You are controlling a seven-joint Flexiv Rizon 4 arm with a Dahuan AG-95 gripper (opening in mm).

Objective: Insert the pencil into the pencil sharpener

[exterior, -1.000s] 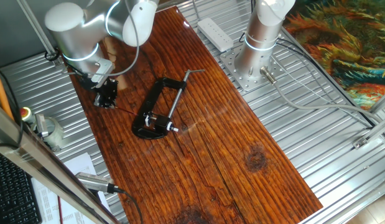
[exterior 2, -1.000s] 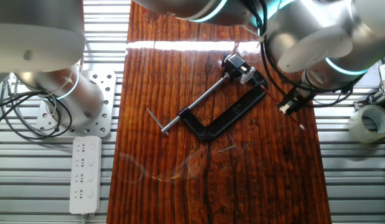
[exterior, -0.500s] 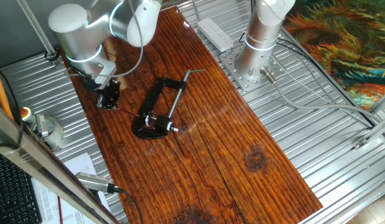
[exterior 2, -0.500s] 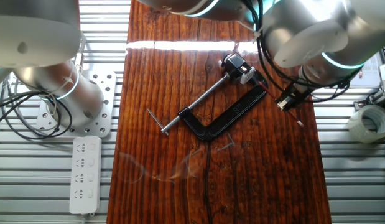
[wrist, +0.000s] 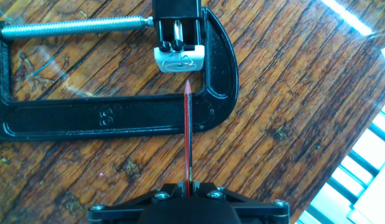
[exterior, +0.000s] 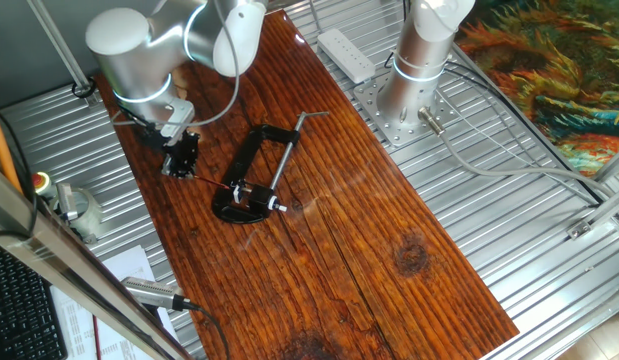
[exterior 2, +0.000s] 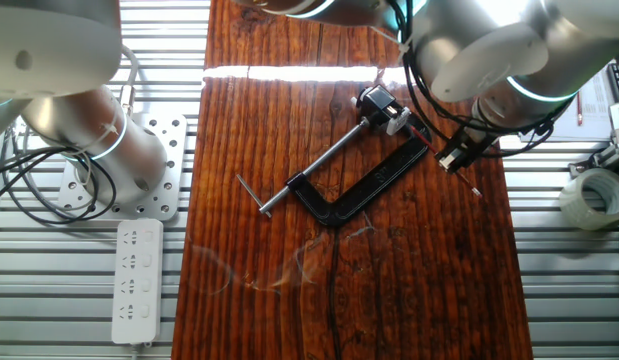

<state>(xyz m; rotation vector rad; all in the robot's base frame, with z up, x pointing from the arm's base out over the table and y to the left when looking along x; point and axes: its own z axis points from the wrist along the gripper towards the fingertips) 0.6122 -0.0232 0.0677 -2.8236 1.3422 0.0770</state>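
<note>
In the hand view my gripper is shut on the dark-red pencil, which points straight up the frame. Its tip is just short of the white end of the pencil sharpener, a small dark block held in the jaws of the black C-clamp. The pencil passes over the clamp's frame. In one fixed view the gripper hangs left of the clamp, and the pencil reaches toward the sharpener. In the other fixed view the gripper is right of the sharpener.
The clamp lies on a brown wooden board set on a ribbed metal table. A white power strip and the second arm's base stand beside the board. A tape roll sits off the board's other side.
My gripper, still holding the pencil, has moved closer to the clamp and the sharpener. The clamp has not moved.
</note>
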